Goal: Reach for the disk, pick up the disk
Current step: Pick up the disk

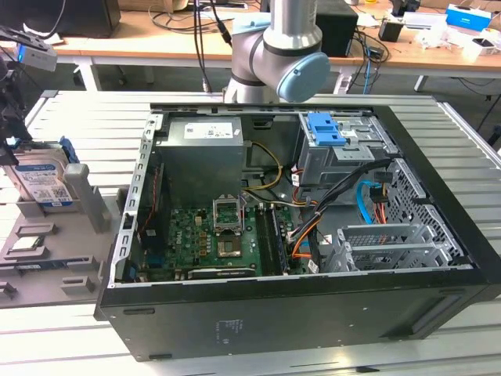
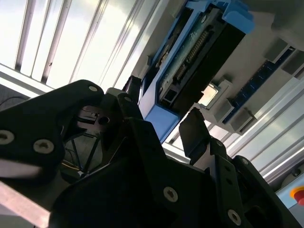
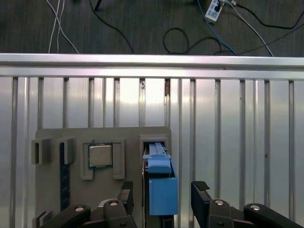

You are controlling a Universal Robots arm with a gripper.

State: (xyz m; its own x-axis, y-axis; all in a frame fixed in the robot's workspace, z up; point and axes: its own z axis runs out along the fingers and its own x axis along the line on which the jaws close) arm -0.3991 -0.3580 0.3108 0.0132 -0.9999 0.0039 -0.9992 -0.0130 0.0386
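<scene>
Two fingers (image 3: 201, 190) spread wide, gripper (image 3: 163, 190) empty, straddling the disk (image 3: 160, 166) upright in the grey holder (image 3: 52, 135), exterior view's left. Reach step, I'd say; grip needs pads square on its faces.

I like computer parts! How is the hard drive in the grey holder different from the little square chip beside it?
The hard drive stands on its edge in a slot; the chip lies flat. The hard drive is much bigger than the chip. The hard drive has a blue bracket and a label; the chip is plain silver. The fingers flank the hard drive, not the chip. Both sit in the grey holder.
</scene>
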